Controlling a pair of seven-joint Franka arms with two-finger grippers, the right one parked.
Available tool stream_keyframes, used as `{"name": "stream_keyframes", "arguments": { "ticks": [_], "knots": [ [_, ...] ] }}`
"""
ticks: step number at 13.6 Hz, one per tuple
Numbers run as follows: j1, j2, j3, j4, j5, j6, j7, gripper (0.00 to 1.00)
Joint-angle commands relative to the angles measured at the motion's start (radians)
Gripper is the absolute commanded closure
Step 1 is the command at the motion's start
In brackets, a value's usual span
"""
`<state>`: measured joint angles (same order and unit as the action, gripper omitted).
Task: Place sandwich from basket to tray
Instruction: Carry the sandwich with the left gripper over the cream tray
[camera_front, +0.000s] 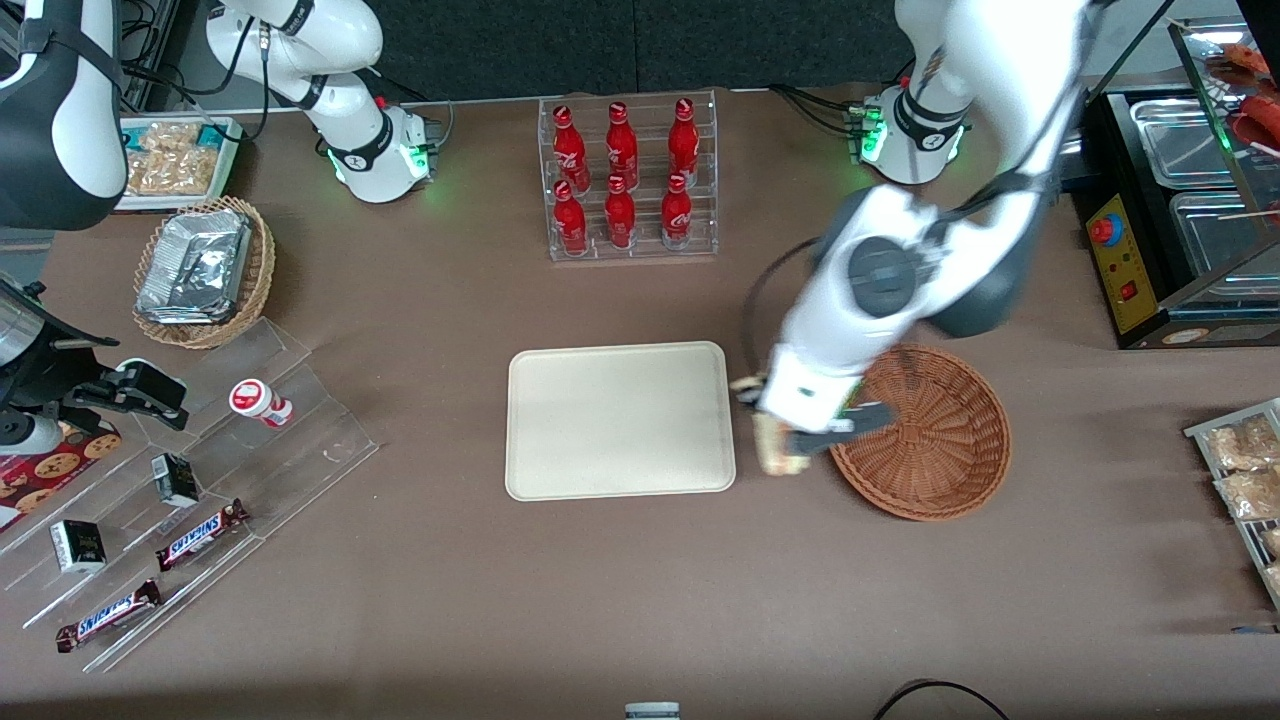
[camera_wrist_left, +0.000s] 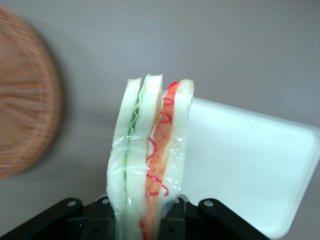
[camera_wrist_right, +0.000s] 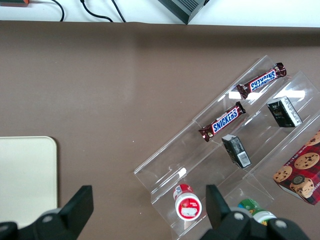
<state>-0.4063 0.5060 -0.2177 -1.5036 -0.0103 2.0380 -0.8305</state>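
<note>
My left gripper (camera_front: 778, 448) is shut on the sandwich (camera_front: 772, 450), a plastic-wrapped wedge with green and red filling. It holds the sandwich above the bare table, in the gap between the cream tray (camera_front: 620, 420) and the reddish-brown basket (camera_front: 925, 432). In the left wrist view the sandwich (camera_wrist_left: 150, 155) stands upright between the gripper's fingers (camera_wrist_left: 172, 222), with the basket (camera_wrist_left: 22, 95) to one side and the tray (camera_wrist_left: 245, 170) to the other. The basket holds nothing that I can see.
A clear rack of red bottles (camera_front: 625, 178) stands farther from the front camera than the tray. An acrylic stepped shelf (camera_front: 190, 500) with snack bars lies toward the parked arm's end. A display warmer (camera_front: 1180, 210) and bagged snacks (camera_front: 1245, 470) lie toward the working arm's end.
</note>
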Motion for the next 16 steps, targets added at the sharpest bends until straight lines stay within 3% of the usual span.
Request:
{"name": "stream_keyframes", "arguments": {
  "ticks": [1, 5, 8, 10, 11, 12, 13, 16],
  "knots": [
    [-0.135, 0.207, 0.014, 0.201, 0.016, 0.031, 0.03, 1.0],
    [-0.241, 0.353, 0.015, 0.22, 0.064, 0.233, 0.013, 1.0],
    [-0.252, 0.433, 0.02, 0.243, 0.069, 0.261, 0.002, 0.96],
    [-0.256, 0.453, 0.02, 0.247, 0.11, 0.263, -0.036, 0.96],
    [-0.256, 0.453, 0.02, 0.247, 0.127, 0.263, -0.065, 0.86],
    [-0.256, 0.445, 0.018, 0.249, 0.128, 0.258, -0.084, 0.36],
    [-0.256, 0.433, 0.017, 0.249, 0.125, 0.248, -0.1, 0.01],
    [-0.244, 0.356, 0.014, 0.27, 0.115, 0.135, -0.156, 0.0]
  ]
}}
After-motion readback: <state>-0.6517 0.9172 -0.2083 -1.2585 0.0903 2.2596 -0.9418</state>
